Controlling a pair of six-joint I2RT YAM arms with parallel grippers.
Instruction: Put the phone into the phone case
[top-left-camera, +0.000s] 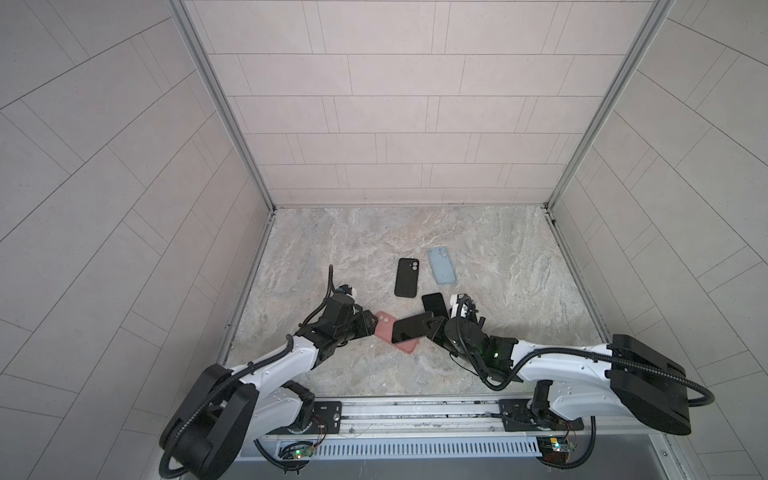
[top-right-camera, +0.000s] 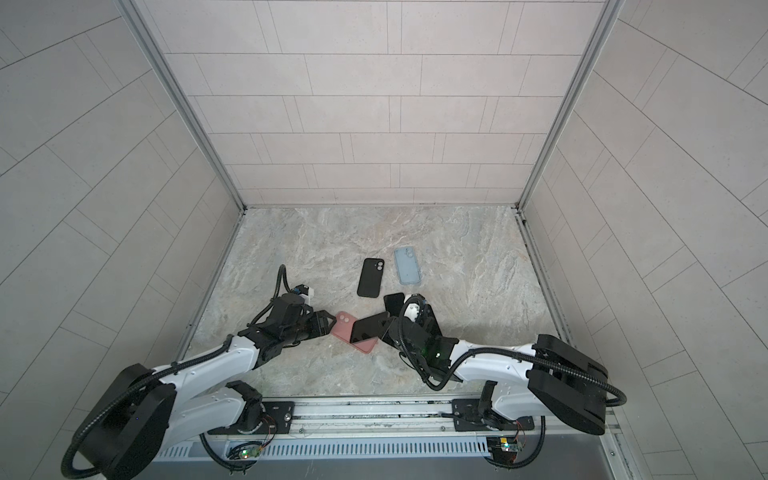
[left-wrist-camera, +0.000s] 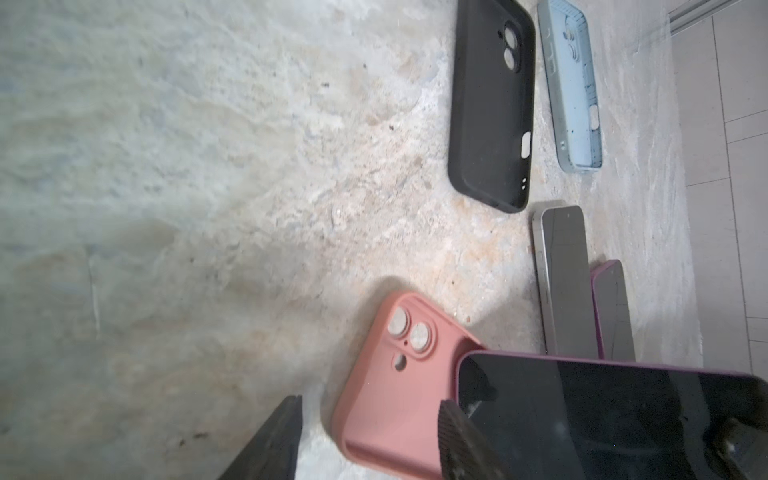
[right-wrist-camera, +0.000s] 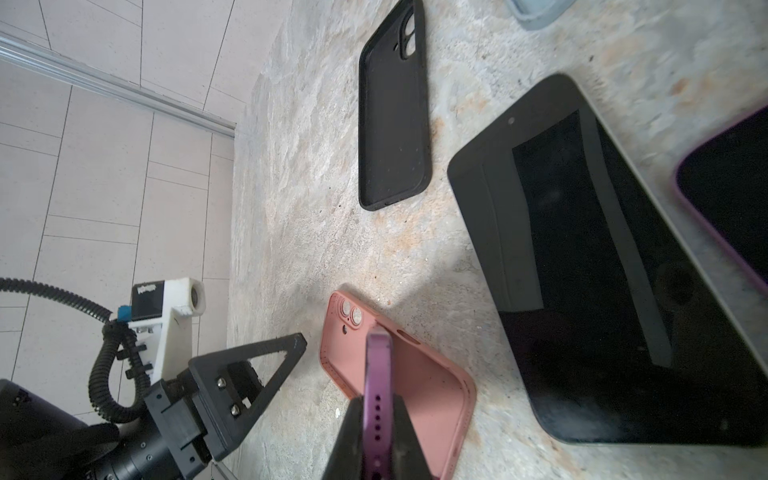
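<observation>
Phone (right-wrist-camera: 378, 365) — likely stiff, slick glass — is clamped across its faces, port end, by right claw (right-wrist-camera: 376, 405) over the pink case (right-wrist-camera: 432, 386). Left claw (left-wrist-camera: 370, 401) open, holding nothing.

No lettering can be read anywhere in these views. The black label on the left arm's wrist camera (right-wrist-camera: 146, 291) bears a pale mark, too blurred to make out, and the raised marks inside the blue case (left-wrist-camera: 571, 91) are no clearer.

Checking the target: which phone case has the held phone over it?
The pink case: the right gripper holds the purple phone over it. The black case and light blue case lie farther back, uncovered.
</observation>
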